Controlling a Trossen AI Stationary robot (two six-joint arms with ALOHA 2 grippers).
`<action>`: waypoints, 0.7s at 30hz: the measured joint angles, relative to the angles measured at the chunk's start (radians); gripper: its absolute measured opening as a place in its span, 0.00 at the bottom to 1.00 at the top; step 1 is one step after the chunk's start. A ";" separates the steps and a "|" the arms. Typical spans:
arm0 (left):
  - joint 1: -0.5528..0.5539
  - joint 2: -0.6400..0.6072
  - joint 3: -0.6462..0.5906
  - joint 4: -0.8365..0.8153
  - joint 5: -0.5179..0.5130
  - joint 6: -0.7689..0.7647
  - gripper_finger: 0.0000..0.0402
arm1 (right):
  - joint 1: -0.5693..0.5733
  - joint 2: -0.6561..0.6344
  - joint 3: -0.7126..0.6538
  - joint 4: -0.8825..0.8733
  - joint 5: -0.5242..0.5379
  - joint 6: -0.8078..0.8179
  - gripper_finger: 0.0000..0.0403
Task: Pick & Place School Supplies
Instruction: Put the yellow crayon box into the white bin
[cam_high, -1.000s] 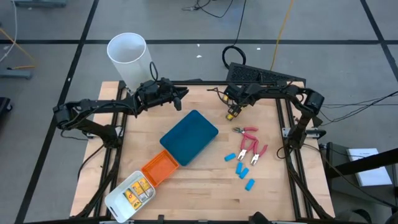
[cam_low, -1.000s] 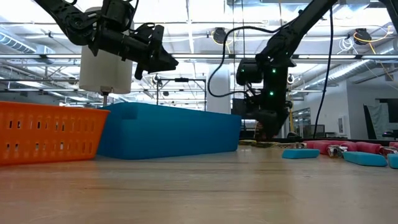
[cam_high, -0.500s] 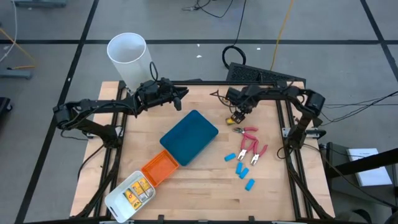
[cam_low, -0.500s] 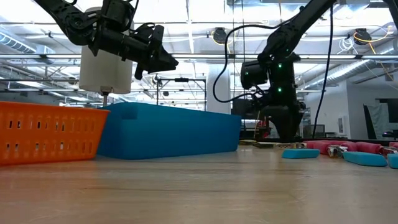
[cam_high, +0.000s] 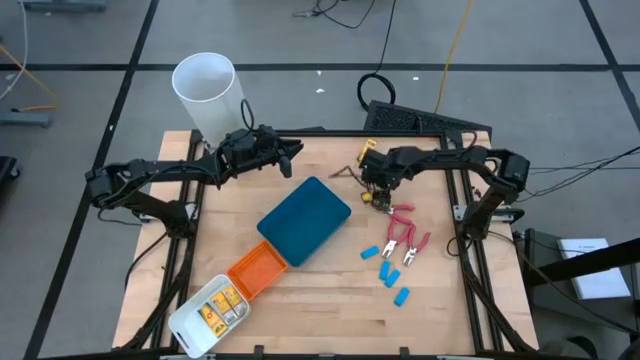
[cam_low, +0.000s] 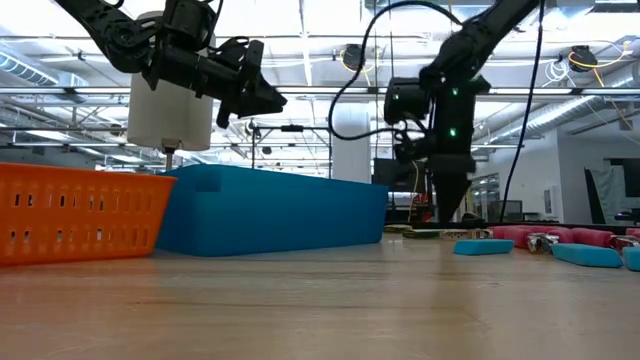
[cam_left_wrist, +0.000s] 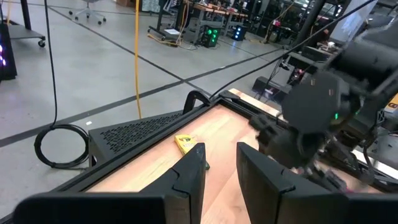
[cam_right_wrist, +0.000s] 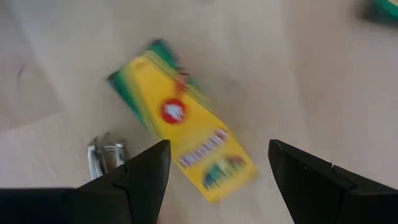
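We're hanging the right claw (cam_right_wrist: 214, 168), spread, over the yellow crayon box (cam_right_wrist: 183, 146) lying on the surface (cam_high: 320, 290) just right of the teal tray (cam_high: 303, 219). Left claw (cam_left_wrist: 217, 168), slightly spread, is waiting far-left.

Two arms stood over the table (cam_high: 320, 300). On it lay three trays: one teal (cam_high: 304, 219), one orange (cam_high: 258, 269), one white (cam_high: 207, 312). Four light-blue pieces (cam_high: 388, 273) and three pink-handled pliers (cam_high: 404, 232) lay near its right edge. Several yellow boxes (cam_right_wrist: 183, 119) showed, and one white cylinder (cam_high: 207, 92).
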 joint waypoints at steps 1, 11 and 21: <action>0.000 0.000 0.000 0.000 0.000 0.000 0.23 | 0.008 0.002 -0.023 0.035 -0.013 -0.032 0.66; -0.001 0.000 0.000 0.000 0.000 0.003 0.23 | 0.032 -0.004 -0.120 0.171 -0.018 -0.055 0.66; -0.001 0.000 0.000 0.000 0.000 0.003 0.23 | 0.027 -0.001 -0.120 0.145 -0.009 -0.056 0.59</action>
